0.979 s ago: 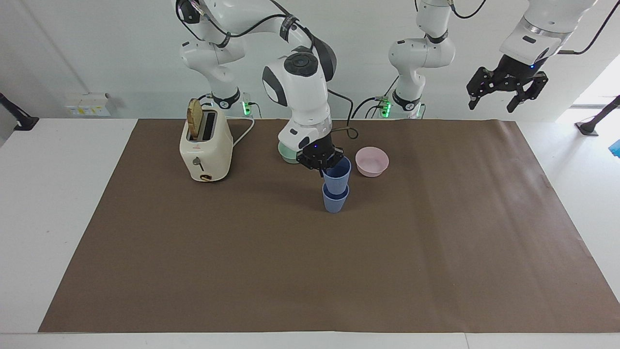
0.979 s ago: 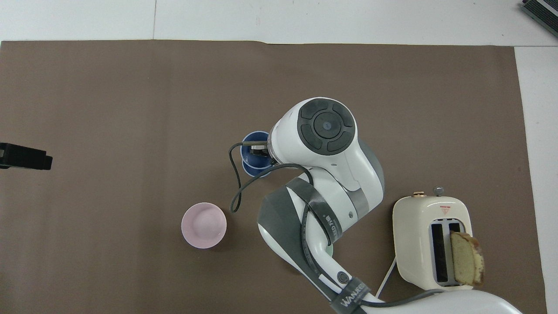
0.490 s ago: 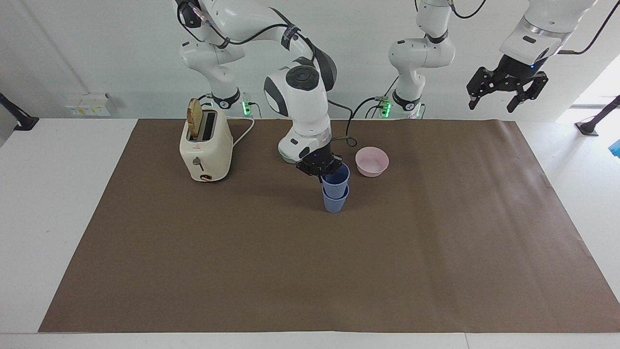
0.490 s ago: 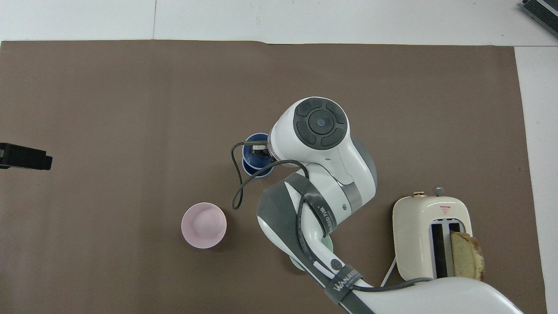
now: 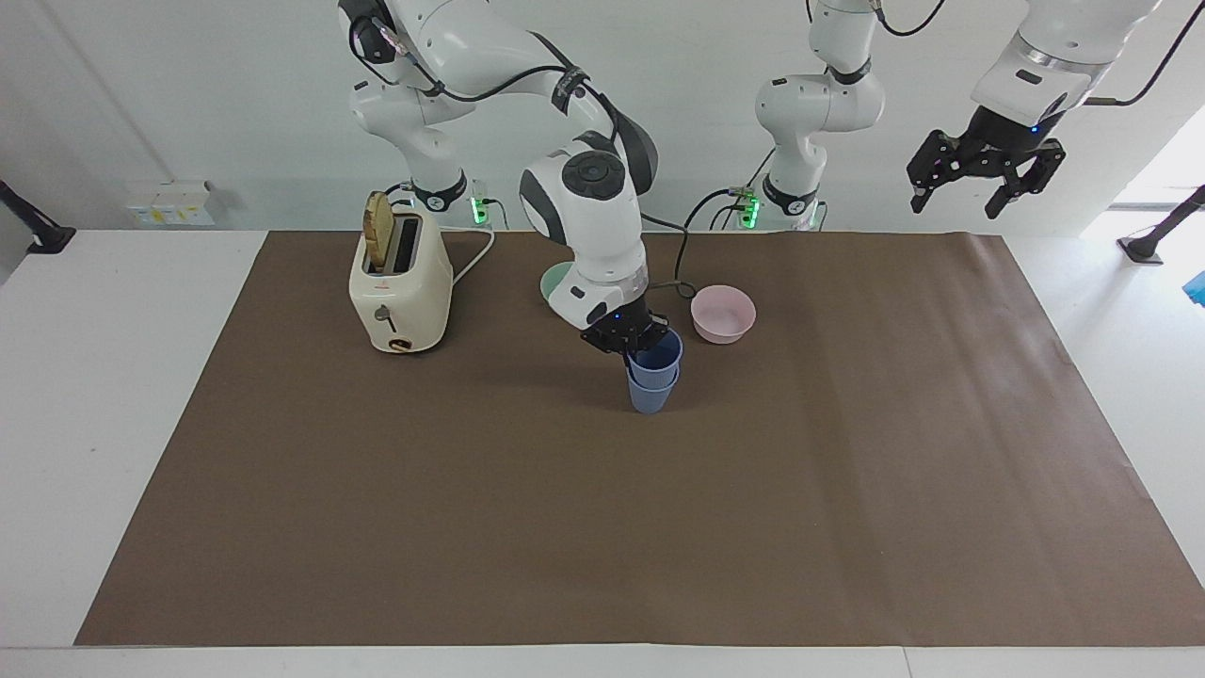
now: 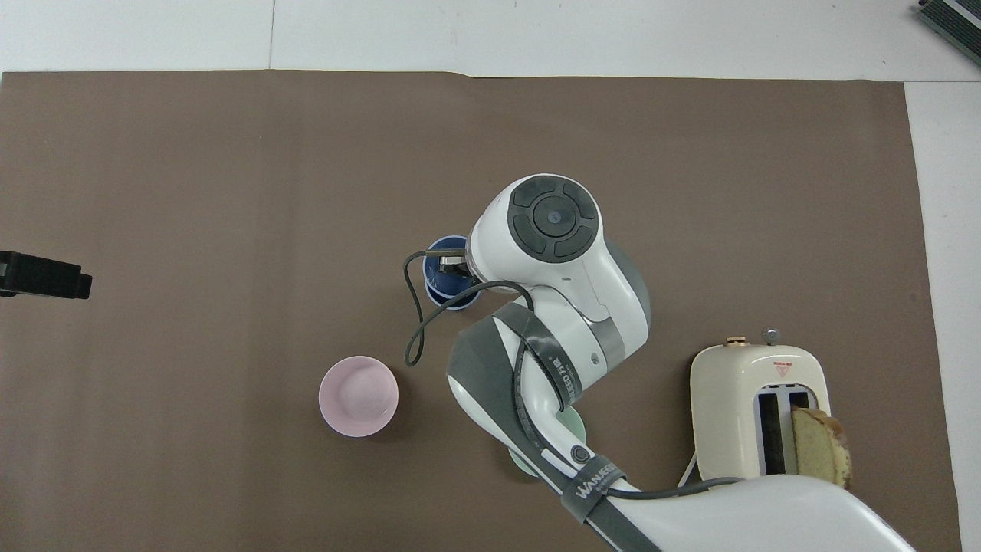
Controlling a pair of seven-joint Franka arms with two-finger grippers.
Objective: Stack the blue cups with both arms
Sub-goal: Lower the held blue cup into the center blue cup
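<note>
The brown mat [image 5: 602, 527] covers nearly the whole white table [image 5: 113, 424], and my two arms are the biggest things over it. My right arm [image 5: 588, 221] bends down to the middle of the mat; my left arm [image 5: 1045, 56] waits, raised over its own end of the table.

Next in size comes the cream toaster [image 5: 397, 282], standing toward the right arm's end with a slice of bread [image 5: 379, 231] sticking out of one slot. Then the pink bowl [image 5: 723, 313], just beside the cups and a little nearer to me, and the mint-green bowl [image 5: 555, 280], mostly hidden by my right wrist.

The blue cups [image 5: 653, 377] stand mid-mat, one nested upright in the other, the lower one on the mat.

My right gripper [image 5: 633, 345] sits at the upper cup's rim on the side nearest the toaster — one finger [image 6: 452, 265] reaches inside the cup. Whether it grips the wall or has let go, I cannot tell. My left gripper [image 5: 984, 193] hangs released, holding nothing, its tip just showing from overhead [image 6: 42, 274].
</note>
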